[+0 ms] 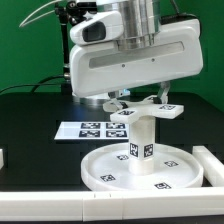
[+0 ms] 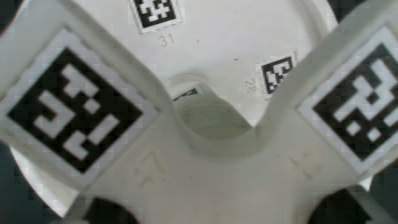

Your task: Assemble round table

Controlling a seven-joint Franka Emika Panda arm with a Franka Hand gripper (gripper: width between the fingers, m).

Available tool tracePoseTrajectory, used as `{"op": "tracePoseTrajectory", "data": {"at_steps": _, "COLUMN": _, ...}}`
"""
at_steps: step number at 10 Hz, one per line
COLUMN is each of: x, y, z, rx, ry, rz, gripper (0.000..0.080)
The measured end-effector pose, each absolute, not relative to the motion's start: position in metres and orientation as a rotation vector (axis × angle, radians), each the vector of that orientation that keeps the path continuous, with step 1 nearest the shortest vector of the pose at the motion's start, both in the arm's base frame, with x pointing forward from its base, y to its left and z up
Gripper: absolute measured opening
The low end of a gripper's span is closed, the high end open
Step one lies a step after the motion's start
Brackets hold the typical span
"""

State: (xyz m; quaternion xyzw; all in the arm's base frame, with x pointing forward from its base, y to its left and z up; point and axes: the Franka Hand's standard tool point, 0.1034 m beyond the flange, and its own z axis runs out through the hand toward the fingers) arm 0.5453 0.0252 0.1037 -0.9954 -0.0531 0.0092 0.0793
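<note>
The white plastic cross-shaped foot (image 1: 143, 108), marked with black square tags, sits level on the short thick white cylinder post (image 1: 140, 137). The post stands upright at the middle of the large rimmed white round disc (image 1: 105, 172), on the near part of the black table (image 1: 30, 120). The two-finger gripper (image 2: 228, 212) hangs right over the foot. Its dark fingertips (image 2: 111, 212) stand apart on either side of the hub and pinch it. The flat white marker board (image 1: 85, 128) lies just beyond the disc towards the exterior view's left, and a straight white rail (image 1: 212, 162) lies beside the disc on the right.
</note>
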Motion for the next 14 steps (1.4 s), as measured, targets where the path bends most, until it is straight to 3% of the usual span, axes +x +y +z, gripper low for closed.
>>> {"op": "tracePoseTrajectory", "data": {"at_steps": 7, "x": 0.5456, "y": 0.0246, "z": 0.1037, "rx": -2.980, "ry": -0.128, "rz": 0.030, "gripper": 0.0448}}
{"op": "tracePoseTrajectory", "data": {"at_steps": 14, "x": 0.5485, "y": 0.0287, "z": 0.1034, "rx": -2.886, "ry": 0.778, "rz": 0.016, "gripper": 0.0448}}
